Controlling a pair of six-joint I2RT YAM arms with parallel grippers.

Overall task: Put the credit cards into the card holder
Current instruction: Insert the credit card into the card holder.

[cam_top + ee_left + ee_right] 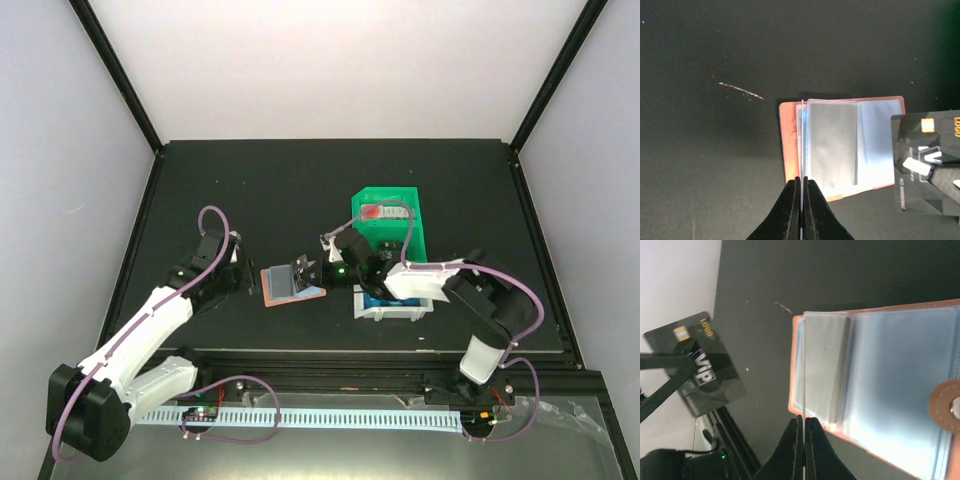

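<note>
One black credit card point(910, 136) in the right gripper point(304, 269), one open card holder point(832, 145)

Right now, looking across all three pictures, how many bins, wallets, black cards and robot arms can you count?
Bins: 2
Wallets: 1
Black cards: 2
Robot arms: 2
Total: 7

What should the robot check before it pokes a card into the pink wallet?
1. Salmon-pink folding leather-like card holder lies open, clear pockets showing: ok.
2. Right gripper shut on a black plastic chip card: ok.
3. Left gripper shut on a matching black card: ok.
4. Card edge lined up with a pocket: cannot tell.
5. Held cards inside the holder: not ok, both outside.
</note>
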